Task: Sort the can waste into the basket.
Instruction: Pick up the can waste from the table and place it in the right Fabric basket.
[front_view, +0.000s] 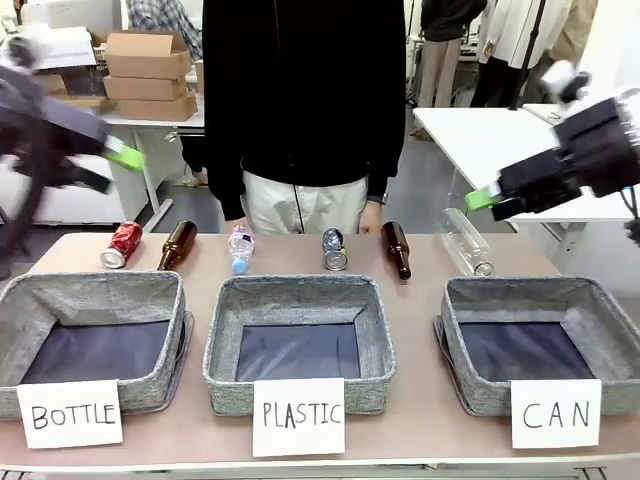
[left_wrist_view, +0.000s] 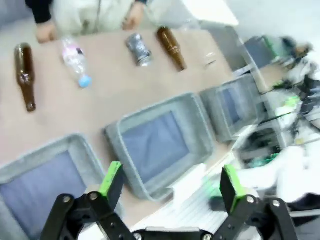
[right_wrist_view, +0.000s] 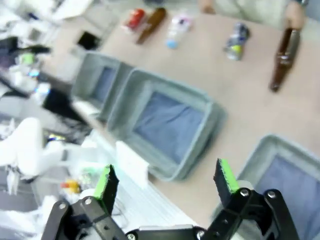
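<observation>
Both robot hands are black, built of angular linked bars. The left hand (left_wrist_view: 170, 175) has long bright green pads (left_wrist_view: 111, 177) on the inner faces of its fingers and round silver pins (left_wrist_view: 92, 196) at the link joints. The right hand (right_wrist_view: 165, 172) has the same green pads and silver pins. A thin black cable (front_view: 630, 210) hangs beside the right wrist. The person wears a black long-sleeved top (front_view: 300, 90) and cream trousers (front_view: 305, 205).
</observation>
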